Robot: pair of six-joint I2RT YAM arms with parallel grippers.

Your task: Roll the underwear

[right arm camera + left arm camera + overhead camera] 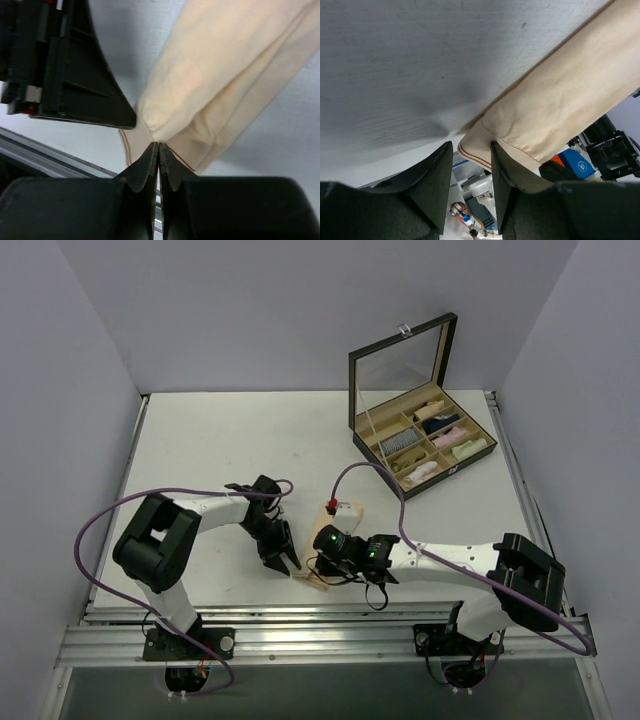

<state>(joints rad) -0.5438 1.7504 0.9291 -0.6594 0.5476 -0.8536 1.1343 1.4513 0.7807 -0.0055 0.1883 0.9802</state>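
The underwear (328,538) is a pale peach-beige cloth lying folded in a long strip on the table near the front edge. My left gripper (287,561) is open at its near-left corner. In the left wrist view the underwear's brown-stitched corner (476,150) sits at the tips of the spread fingers (434,182). My right gripper (322,566) is over the strip's near end. In the right wrist view its jaws are closed together (158,149) on a puckered fold of the underwear (210,75). The left gripper's dark finger (80,85) shows just beside it.
An open black box with a glass lid (402,360) stands at the back right, its compartments (428,443) holding pink, cream, grey and dark cloth rolls. A purple cable (100,520) loops round the left arm. The table's front rail (320,635) is close to the grippers.
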